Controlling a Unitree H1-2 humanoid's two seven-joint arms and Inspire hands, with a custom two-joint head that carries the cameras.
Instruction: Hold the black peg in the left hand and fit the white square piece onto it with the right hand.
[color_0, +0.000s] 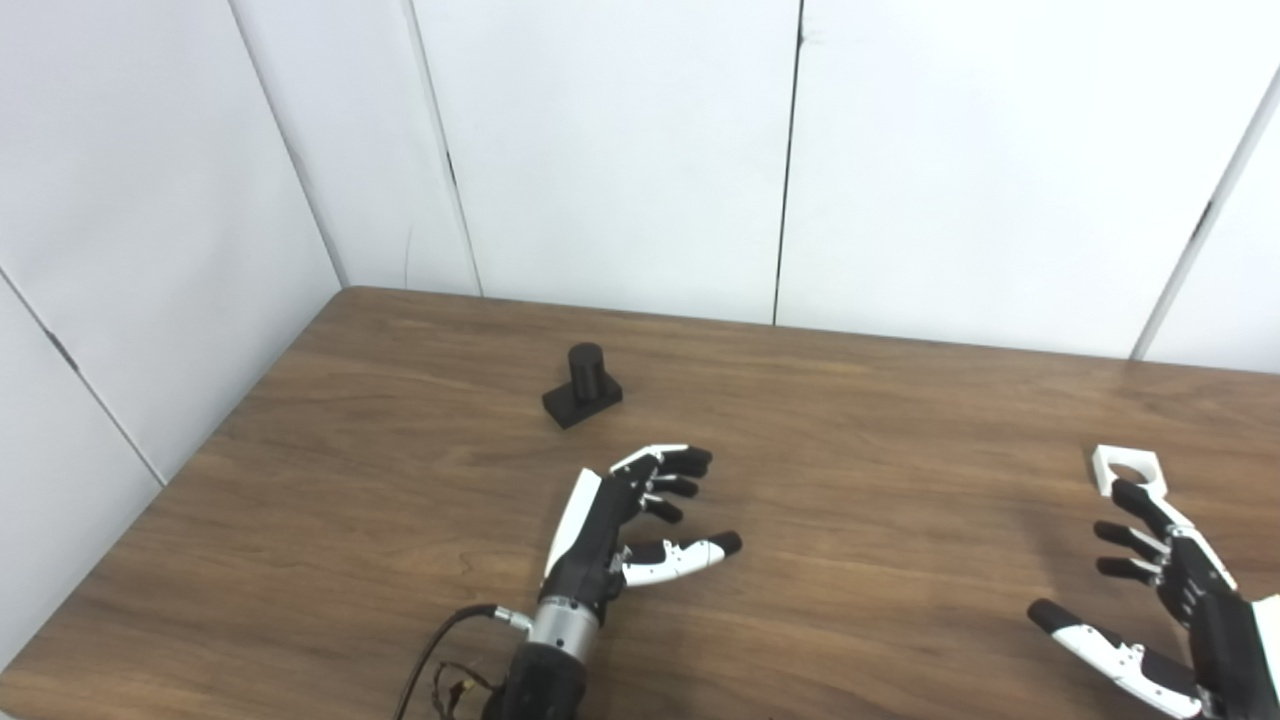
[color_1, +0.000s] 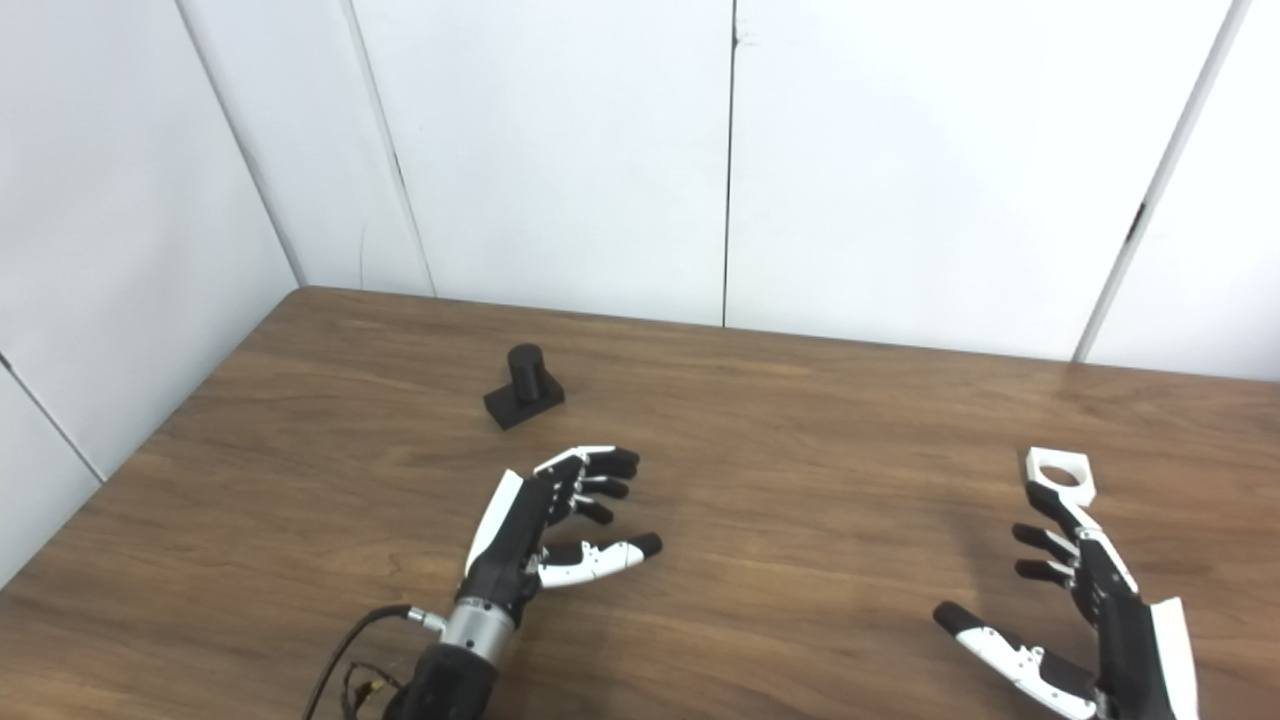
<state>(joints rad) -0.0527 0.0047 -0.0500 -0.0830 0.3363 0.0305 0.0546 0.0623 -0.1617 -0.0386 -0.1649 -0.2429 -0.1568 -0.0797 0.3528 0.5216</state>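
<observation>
The black peg, a short cylinder on a square base, stands upright on the brown table toward the back left. My left hand hovers in front of it, a short way nearer me and a bit right, open with fingers spread and empty. The white square piece, with a round hole through it, lies flat near the right side of the table. My right hand sits just in front of that piece, open and holding nothing, its fingertips reaching up to the piece's near edge.
White wall panels close the table in at the back and left. The wooden table stretches bare between the two hands. A cable loops from my left wrist at the bottom edge.
</observation>
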